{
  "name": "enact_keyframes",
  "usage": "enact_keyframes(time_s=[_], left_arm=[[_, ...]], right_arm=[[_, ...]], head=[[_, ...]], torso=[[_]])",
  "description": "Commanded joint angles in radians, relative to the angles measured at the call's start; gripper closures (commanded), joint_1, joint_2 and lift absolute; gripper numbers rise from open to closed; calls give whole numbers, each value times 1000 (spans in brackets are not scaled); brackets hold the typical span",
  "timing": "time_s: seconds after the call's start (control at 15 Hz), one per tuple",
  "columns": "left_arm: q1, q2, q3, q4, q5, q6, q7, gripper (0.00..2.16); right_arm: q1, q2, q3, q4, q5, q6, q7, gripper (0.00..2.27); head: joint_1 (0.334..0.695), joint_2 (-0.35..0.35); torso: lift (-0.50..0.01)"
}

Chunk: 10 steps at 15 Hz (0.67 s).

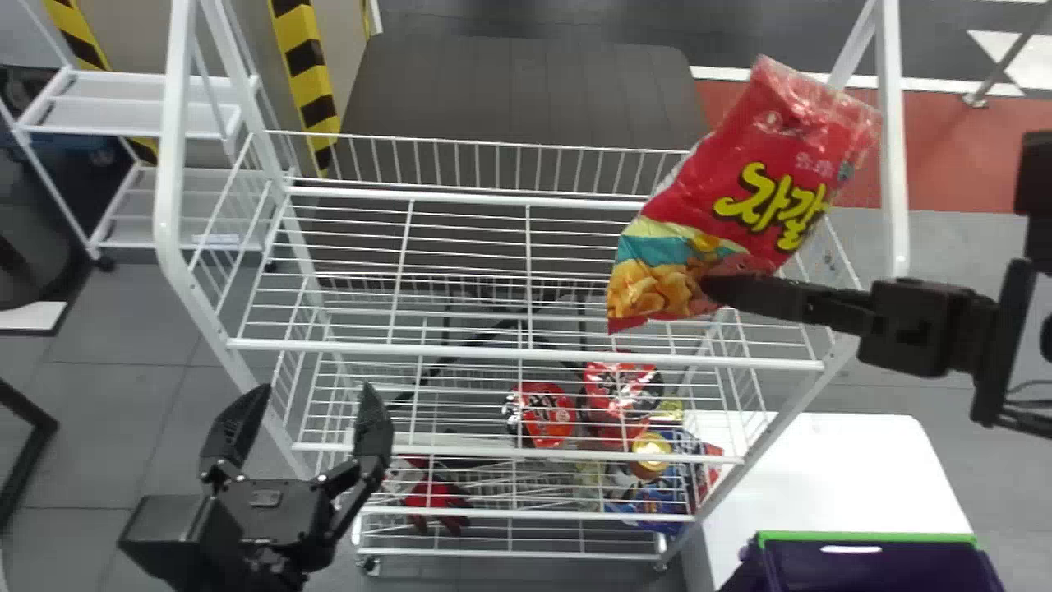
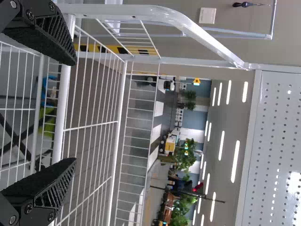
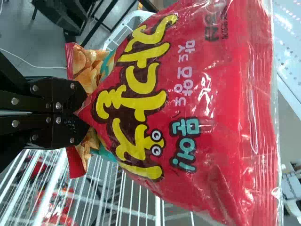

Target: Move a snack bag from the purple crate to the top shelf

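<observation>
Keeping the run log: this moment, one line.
Right hand: gripping snack bag | Position: over top shelf, not yet set down | Left hand: open, empty

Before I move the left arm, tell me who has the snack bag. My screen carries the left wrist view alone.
Observer: The snack bag is pinched in the right end effector.
Operator: Give me its place against the top shelf.
Observer: In the head view it overlaps the right part of the top shelf; whether it touches the wires, I can't tell.
Operator: Now locate the purple crate.
Observer: The purple crate is at the head view's bottom edge, toward the right corner, with a green rim.
</observation>
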<state>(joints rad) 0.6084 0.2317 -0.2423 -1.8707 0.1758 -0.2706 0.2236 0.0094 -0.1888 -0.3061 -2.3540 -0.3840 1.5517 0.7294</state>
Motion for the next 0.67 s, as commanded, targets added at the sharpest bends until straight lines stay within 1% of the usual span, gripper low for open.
enact_keyframes(time_s=[0.0,0.13,0.2,0.27,0.33,0.4,0.47,0.6], left_arm=[[2,0,1,-2,-1,0,0,87],[4,0,1,-2,-2,0,2,87],[5,0,3,-2,-4,0,2,87],[5,0,6,1,-4,-3,3,87],[5,0,8,2,-4,-6,3,87],[5,-2,9,5,-4,-12,5,87],[7,-3,11,8,-4,-15,5,87],[7,-5,14,10,-4,-15,3,90]], right_arm=[[-78,25,94,91,5,20,-35,1943],[-135,46,182,197,17,20,-84,1946],[-170,60,209,254,22,20,-87,1946],[-203,80,225,297,25,20,-97,1946],[-229,97,246,334,25,20,-128,1946],[-249,97,277,366,22,20,-166,1946],[-269,101,295,390,20,20,-182,1946],[-335,134,308,463,25,20,-206,1946]], head=[[695,3],[695,35],[695,51],[695,83],[695,97],[695,111],[695,122],[695,140]], torso=[[0],[0],[0],[0],[0],[0],[0],[0]])
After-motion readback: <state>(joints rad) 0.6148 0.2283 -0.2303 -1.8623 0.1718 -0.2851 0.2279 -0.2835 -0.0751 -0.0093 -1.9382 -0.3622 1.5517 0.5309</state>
